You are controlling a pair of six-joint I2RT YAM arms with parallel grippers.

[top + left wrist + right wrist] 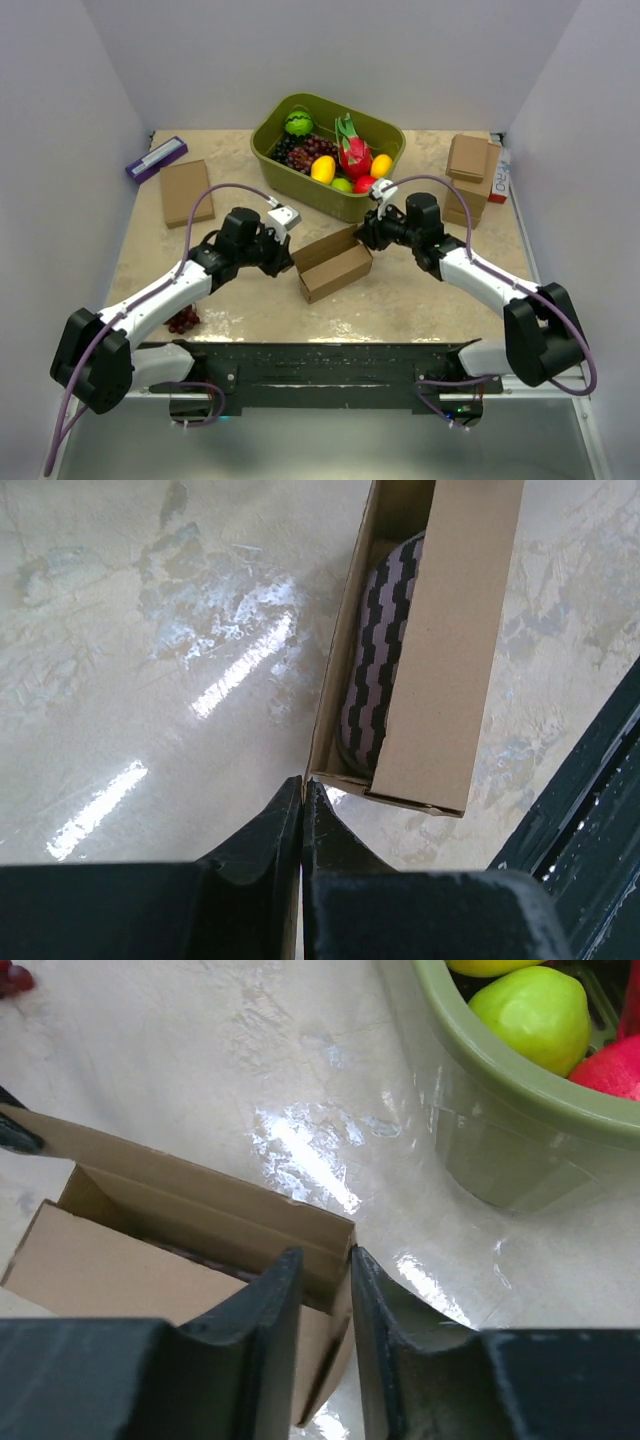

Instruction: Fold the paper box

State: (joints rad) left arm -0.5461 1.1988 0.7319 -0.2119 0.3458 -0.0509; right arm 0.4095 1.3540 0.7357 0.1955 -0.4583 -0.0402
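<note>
A beige table (420, 300) stands between pale walls. At its middle lies a half-folded brown box (333, 264), one long flap raised. The left gripper (290, 256) meets the box's left end, and the right gripper (364, 236) meets its far right corner. Just behind sits a green basket (268, 150) of fruit (354, 152). A flat box (186, 192) and a purple case (156, 158) lie far left. Stacked boxes (470, 172) stand far right, and grapes (183, 320) lie near left.

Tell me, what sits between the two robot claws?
The paper box: left gripper at one end, right gripper at the other, seen in the top view.
</note>
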